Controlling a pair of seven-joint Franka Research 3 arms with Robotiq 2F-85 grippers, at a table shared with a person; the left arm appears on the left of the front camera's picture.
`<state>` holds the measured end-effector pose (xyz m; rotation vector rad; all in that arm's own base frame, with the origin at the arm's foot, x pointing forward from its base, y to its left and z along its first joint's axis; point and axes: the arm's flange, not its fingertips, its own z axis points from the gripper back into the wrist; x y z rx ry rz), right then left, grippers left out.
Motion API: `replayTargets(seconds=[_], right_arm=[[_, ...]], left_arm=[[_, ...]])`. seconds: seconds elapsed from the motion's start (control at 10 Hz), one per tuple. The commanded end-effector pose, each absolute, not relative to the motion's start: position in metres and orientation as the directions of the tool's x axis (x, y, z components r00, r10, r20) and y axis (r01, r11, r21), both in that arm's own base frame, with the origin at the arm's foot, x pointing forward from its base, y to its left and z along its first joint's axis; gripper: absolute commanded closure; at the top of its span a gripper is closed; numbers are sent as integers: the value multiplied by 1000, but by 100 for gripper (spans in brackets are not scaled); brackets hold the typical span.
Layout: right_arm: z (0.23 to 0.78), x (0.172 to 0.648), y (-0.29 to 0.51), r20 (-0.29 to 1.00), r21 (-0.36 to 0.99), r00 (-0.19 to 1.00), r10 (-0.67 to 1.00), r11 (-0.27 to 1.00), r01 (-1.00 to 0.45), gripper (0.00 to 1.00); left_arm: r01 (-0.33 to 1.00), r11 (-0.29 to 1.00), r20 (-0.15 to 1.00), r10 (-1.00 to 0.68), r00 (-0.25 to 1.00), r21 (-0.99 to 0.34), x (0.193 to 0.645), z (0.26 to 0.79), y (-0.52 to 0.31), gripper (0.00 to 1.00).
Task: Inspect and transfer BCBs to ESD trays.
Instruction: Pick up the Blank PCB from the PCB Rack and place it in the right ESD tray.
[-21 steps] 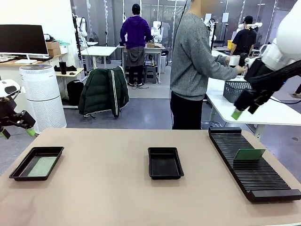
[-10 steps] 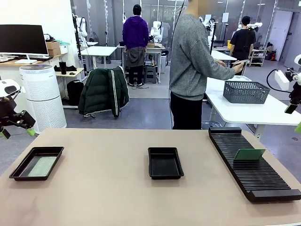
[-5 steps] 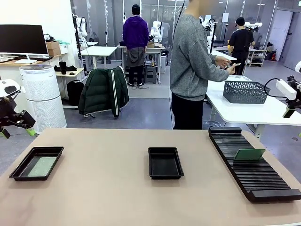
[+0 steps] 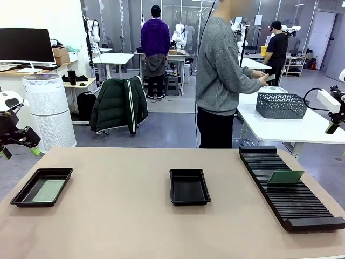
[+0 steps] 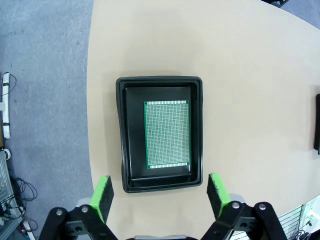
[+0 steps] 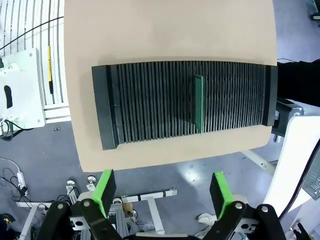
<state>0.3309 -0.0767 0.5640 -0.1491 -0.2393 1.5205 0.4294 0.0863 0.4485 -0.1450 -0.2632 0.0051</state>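
One ESD tray (image 4: 21,195) lies at the table's left with a green BCB (image 4: 47,190) flat on its floor. From above, the left wrist view shows that tray (image 5: 122,135) and BCB (image 5: 167,135), with my left gripper (image 5: 160,196) open high over the tray's near rim. In the front view my left gripper (image 4: 20,152) hangs beyond the table's left edge. The second ESD tray (image 4: 189,186) sits mid-table with nothing in it. Another BCB (image 4: 285,176) stands upright in the ribbed rack (image 4: 302,208). My right gripper (image 6: 162,192) is open high to the right of that rack (image 6: 150,102) and its BCB (image 6: 198,102).
A person (image 4: 221,70) stands beyond the far edge, turned to a white side table, hands (image 4: 263,77) near a dark mesh basket (image 4: 282,105). My right gripper (image 4: 334,127) is at the picture's right edge. Bare tabletop lies between the trays and the rack.
My right arm has pulled away from above the rack to the far right edge. The person's hands are still near the basket. The left arm, trays and boards are unmoved.
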Motion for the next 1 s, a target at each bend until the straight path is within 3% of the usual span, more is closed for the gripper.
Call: replayTargets(seconds=[0.0,0.9], right_arm=[[564,331,-77,62,-245,33,997,48,-968,0],[455,386,-68,84,-236,-92,992,-70,-969,0]], left_arm=[[16,990,257,20,966,-137,430,447,89,0],[16,990,257,20,966,-137,430,447,89,0]])
